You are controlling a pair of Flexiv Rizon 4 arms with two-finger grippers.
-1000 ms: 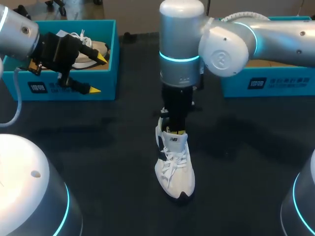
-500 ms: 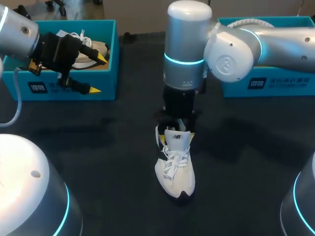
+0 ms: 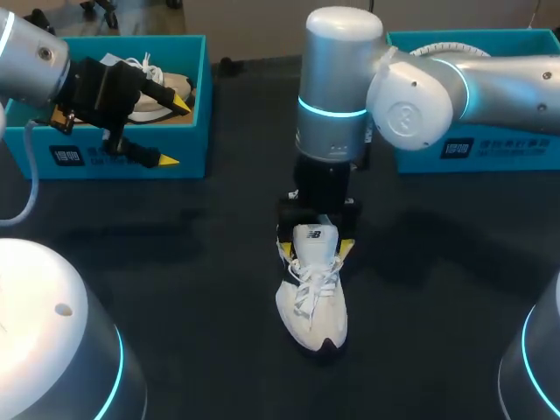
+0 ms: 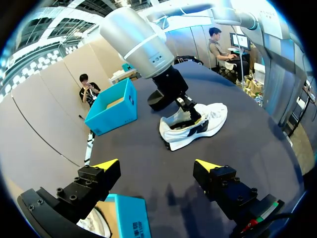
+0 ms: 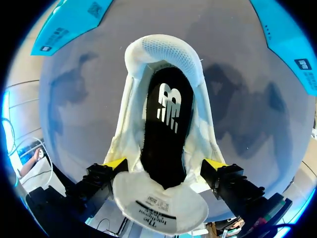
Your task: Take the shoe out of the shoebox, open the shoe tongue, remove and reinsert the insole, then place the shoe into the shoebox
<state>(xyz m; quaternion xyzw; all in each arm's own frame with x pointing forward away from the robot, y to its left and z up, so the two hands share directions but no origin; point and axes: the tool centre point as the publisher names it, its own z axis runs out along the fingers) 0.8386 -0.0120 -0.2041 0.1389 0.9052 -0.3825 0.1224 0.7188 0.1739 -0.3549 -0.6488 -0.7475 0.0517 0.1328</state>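
Note:
A white shoe stands upright on the black table, toe toward me. Looking down into it, I see the black insole with a white logo lying inside, and the tongue folded back toward the laces. My right gripper hangs over the shoe's mouth, open, one yellow tip on each side of the tongue and nothing gripped; in the right wrist view my right gripper straddles the shoe. My left gripper is open and empty at the front wall of the left blue shoebox, far from the shoe.
The left shoebox holds a beige shoe. Another blue shoebox stands at the back right, behind my right arm. Bare black tabletop surrounds the shoe on all sides.
My right gripper has gone from shut to wide open, letting go of the shoe's tongue, and the arm has shifted slightly to the right. The left arm has not moved.

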